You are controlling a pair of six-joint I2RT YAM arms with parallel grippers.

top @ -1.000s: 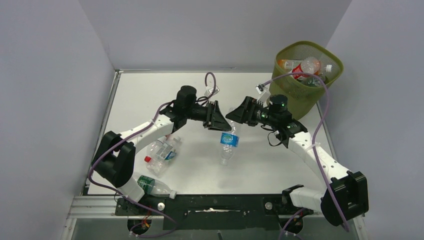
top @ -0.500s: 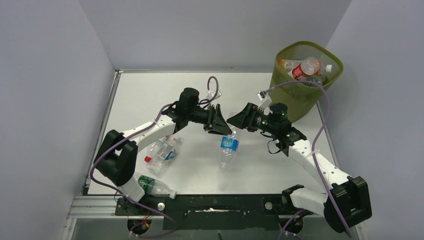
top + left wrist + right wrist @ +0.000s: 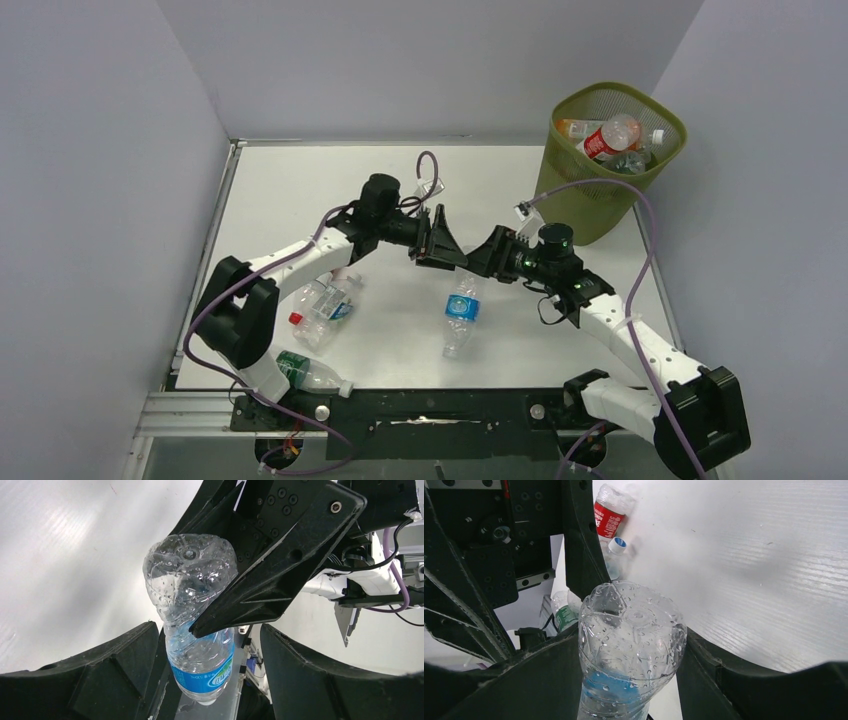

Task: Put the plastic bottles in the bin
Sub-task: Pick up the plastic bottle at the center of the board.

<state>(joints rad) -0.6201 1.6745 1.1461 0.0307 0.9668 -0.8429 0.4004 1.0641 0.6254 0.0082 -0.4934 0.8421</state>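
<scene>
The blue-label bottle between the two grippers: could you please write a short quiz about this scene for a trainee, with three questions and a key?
1. True or false: the bin has bottles inside it.
2. Which gripper clamps the blue-label bottle? A. the left one B. the right one C. neither
3. What colour is the label on the bottle lying at the near-left corner of the table?
Key: 1. True. 2. B: the right gripper presses both its sides, while the left gripper stands open around it. 3. Green.
</scene>
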